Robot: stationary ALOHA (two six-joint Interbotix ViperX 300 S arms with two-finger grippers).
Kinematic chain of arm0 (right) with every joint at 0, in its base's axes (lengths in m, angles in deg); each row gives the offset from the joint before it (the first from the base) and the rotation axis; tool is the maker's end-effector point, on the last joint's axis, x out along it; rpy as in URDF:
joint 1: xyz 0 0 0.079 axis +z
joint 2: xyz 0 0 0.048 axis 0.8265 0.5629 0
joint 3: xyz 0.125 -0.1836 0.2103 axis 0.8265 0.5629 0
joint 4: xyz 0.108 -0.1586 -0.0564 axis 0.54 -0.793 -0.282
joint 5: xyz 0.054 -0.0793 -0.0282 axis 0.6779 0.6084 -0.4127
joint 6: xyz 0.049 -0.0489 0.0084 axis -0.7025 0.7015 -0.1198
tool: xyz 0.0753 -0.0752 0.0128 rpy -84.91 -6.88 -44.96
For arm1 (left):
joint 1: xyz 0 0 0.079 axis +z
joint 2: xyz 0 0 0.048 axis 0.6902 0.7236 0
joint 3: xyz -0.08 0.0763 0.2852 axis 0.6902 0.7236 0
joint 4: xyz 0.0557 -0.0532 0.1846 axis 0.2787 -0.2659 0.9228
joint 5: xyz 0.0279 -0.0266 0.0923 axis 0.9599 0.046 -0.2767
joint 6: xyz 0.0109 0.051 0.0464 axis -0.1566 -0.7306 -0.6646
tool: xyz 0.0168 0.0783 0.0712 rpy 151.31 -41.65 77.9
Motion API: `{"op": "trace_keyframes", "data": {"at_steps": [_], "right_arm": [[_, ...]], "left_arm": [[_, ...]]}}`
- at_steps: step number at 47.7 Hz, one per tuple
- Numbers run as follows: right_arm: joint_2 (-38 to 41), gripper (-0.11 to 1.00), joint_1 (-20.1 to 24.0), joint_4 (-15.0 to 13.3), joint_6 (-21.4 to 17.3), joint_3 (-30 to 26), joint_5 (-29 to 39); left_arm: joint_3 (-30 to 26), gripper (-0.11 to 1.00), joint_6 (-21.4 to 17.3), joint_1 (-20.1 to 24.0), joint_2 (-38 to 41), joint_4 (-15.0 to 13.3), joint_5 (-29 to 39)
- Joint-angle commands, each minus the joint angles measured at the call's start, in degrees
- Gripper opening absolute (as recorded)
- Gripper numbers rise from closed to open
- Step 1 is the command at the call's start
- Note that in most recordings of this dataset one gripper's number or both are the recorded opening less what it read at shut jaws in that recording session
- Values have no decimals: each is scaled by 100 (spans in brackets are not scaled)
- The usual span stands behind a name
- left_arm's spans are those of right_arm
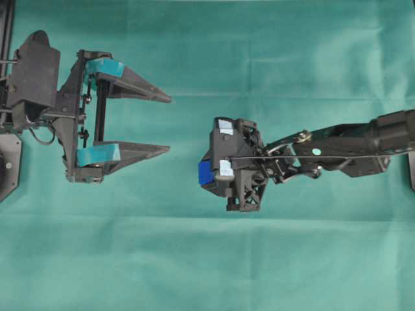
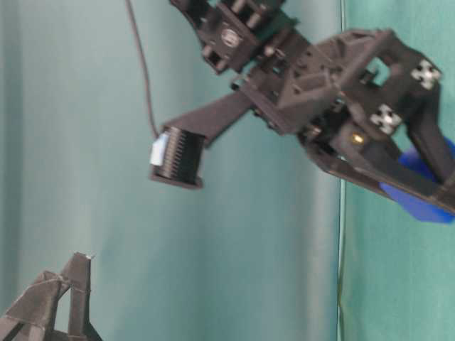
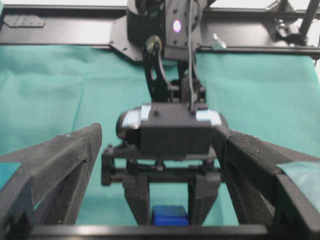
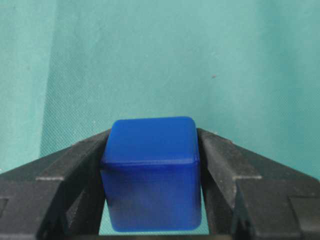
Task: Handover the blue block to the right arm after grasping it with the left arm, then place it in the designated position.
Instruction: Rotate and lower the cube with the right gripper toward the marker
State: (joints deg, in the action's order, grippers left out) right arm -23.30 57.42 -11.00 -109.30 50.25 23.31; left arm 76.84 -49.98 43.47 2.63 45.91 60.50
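Note:
My right gripper (image 4: 153,134) points down at the green cloth and is shut on the blue block (image 4: 150,172), with a black finger pressed against each side face. From overhead the blue block (image 1: 205,173) peeks out at the left edge of the right arm's wrist (image 1: 237,165), near the middle of the table. My left gripper (image 1: 168,124), with teal tape patches, stands wide open and holds nothing, a short way left of the block. In the left wrist view the blue block (image 3: 170,215) sits low between the right arm's fingers. The designated position is not in view.
Green cloth (image 1: 207,259) covers the whole table. The right arm (image 1: 350,146) stretches in from the right edge. A black frame rail (image 3: 60,25) runs along the far edge of the cloth. A cable (image 2: 142,64) hangs beside the right arm.

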Motion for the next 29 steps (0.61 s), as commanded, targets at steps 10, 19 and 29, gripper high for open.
{"op": "trace_keyframes", "data": {"at_steps": [10, 19, 29], "right_arm": [[360, 52, -79, 132, -9, -299, -281], [466, 52, -105, 132, 0, -369, -281], [466, 52, -114, 132, 0, -352, -281]], "left_arm": [[-105, 100, 0, -9, -26, 0, -26], [-105, 100, 0, -9, -18, 9, -26], [-105, 100, 0, -18, -26, 9, -26]]}}
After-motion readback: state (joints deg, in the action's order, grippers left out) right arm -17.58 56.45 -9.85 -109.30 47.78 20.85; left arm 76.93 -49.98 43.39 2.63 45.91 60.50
